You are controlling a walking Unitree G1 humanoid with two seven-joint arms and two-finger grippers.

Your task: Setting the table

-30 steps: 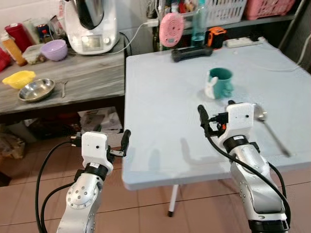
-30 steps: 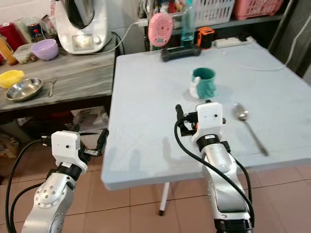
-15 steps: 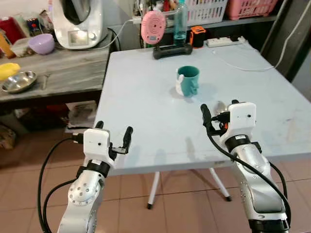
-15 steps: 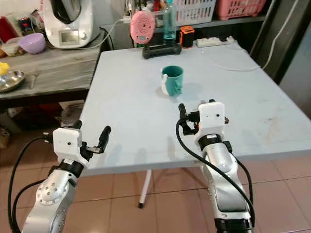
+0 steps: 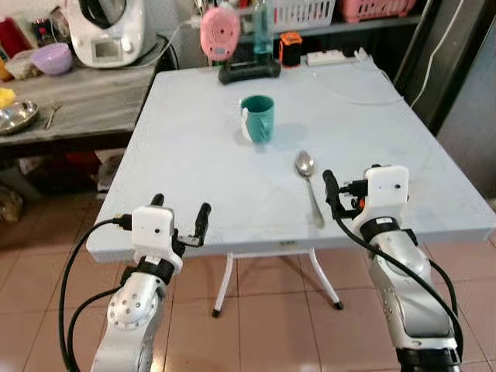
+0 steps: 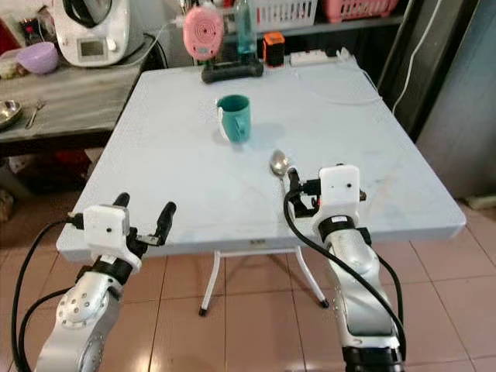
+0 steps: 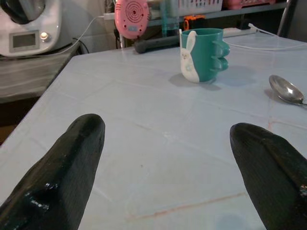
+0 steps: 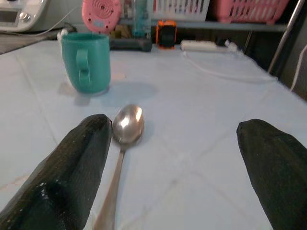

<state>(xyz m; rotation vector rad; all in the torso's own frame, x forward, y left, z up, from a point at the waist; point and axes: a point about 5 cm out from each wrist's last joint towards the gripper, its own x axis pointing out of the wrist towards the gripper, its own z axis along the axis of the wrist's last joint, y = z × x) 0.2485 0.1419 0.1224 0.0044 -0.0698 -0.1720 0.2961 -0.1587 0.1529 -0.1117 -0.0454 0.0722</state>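
Note:
A teal mug (image 5: 256, 118) with a white rabbit print stands upright on the pale blue table (image 5: 194, 155). A metal spoon (image 5: 308, 178) lies nearer the front edge, its bowl pointing toward the mug. My right gripper (image 5: 349, 183) hovers open at the front edge, just right of the spoon's handle. In the right wrist view the spoon (image 8: 125, 128) lies by one of the fingers (image 8: 72, 167), the mug (image 8: 87, 62) beyond it. My left gripper (image 5: 180, 208) is open and empty at the front left corner. Its wrist view looks across the table at the mug (image 7: 201, 48).
A grey side counter (image 5: 77, 93) on the left carries a white kitchen machine (image 5: 105, 31), a purple bowl (image 5: 53, 58) and a steel bowl (image 5: 15, 116). A pink round device (image 5: 219, 31), a black bar (image 5: 248, 71), a power strip (image 5: 337, 56) and a white cable line the table's far edge. Below is tiled floor.
The whole view has shifted: the camera moved right and back, so the table sits further left and its whole front edge shows. Both arms have moved with it; mug and spoon lie unmoved.

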